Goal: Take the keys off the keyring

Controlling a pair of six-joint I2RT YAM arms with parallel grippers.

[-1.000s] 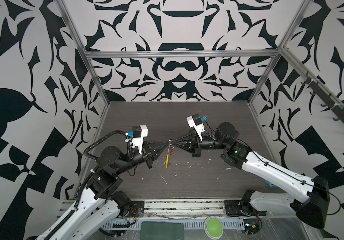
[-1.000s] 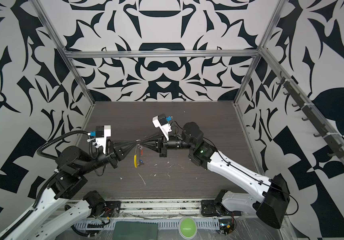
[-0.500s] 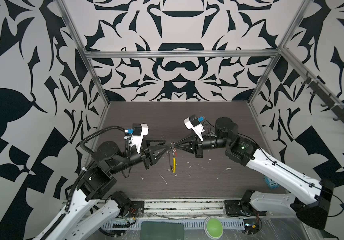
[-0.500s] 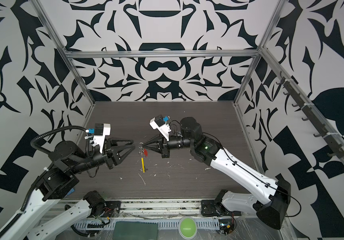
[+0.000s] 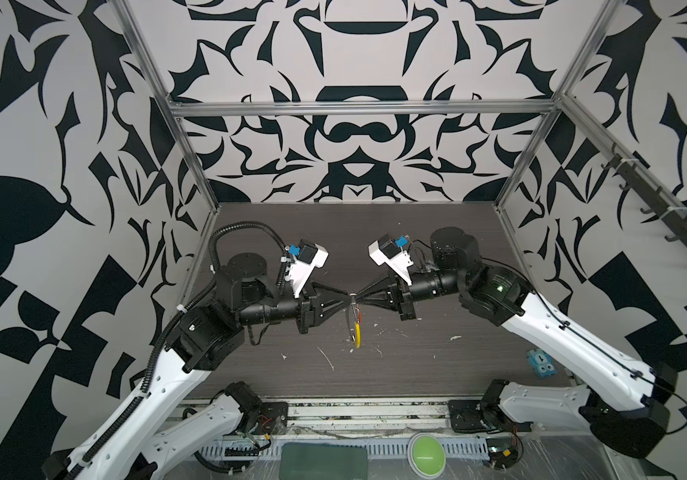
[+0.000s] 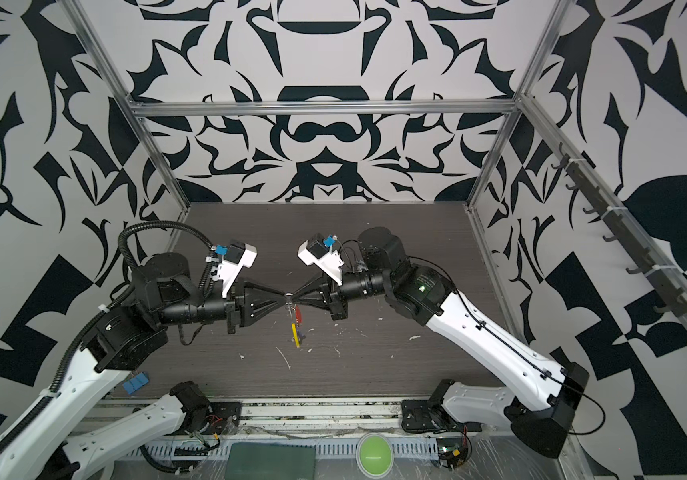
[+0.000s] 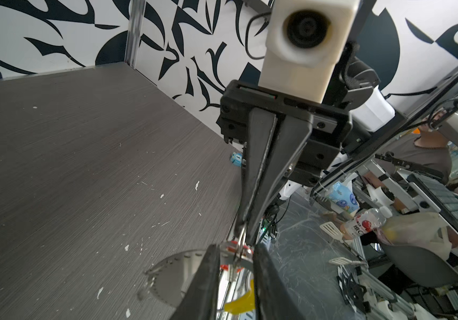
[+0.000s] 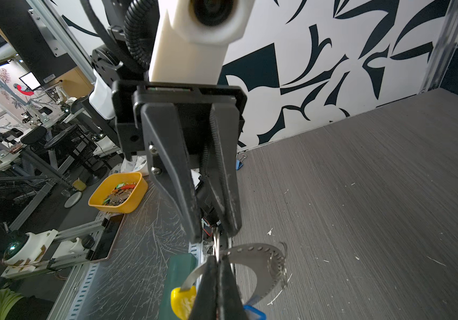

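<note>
Both grippers meet tip to tip above the middle of the table. My right gripper (image 5: 358, 296) (image 8: 216, 259) is shut on the keyring (image 8: 261, 257), a grey crescent band with small holes and a yellow sleeve (image 8: 182, 302) (image 5: 358, 334). The keyring hangs below the tips in both top views. My left gripper (image 5: 348, 296) (image 7: 236, 249) has its jaws a little apart, and the head of the red key (image 7: 232, 248) (image 6: 299, 313) fills the gap between them. The blue key (image 8: 254, 314) hangs low on the keyring, mostly hidden by my right fingers.
A light-blue block with black marks (image 5: 541, 363) lies at the table's front right. White scraps (image 5: 327, 359) are strewn under the grippers. Blue binder clips (image 6: 136, 383) lie at the front left edge. A yellow tub (image 8: 118, 192) stands off the table.
The left gripper, shut at the ring a second ago, opened wide and backed off left. It has now come back in and narrowed onto the red key. The right gripper kept its hold.
</note>
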